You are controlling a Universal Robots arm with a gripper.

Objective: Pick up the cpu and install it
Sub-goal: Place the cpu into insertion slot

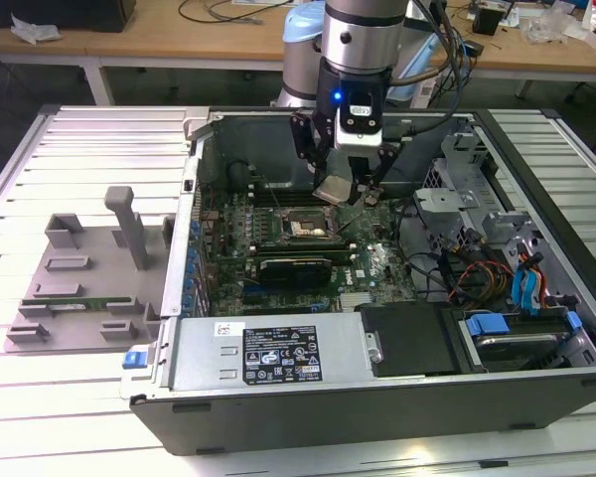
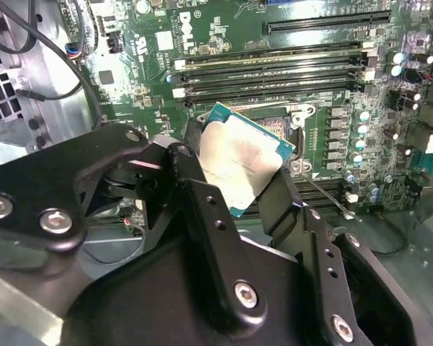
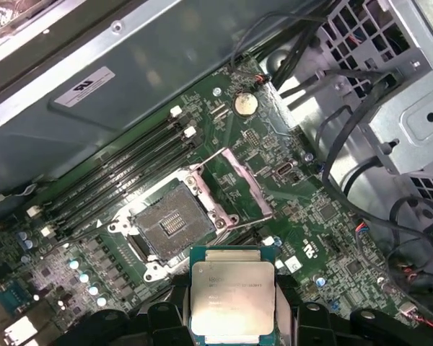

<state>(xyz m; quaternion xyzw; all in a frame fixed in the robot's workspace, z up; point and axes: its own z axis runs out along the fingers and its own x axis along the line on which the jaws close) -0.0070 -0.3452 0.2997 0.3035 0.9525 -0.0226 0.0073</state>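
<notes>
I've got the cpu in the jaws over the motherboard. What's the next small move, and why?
Probably shift the cpu sideways until it sits squarely over the open socket, without descending yet. In the first wrist view the jaws hold it above the motherboard, offset from the socket, whose retention frame is flipped open.

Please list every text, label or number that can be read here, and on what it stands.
cpu top, first wrist view: faint grey print, too blurred to read.
black label on the metal cover, exterior view: too small to read.
white sticker on the case wall: too small to read.
</notes>
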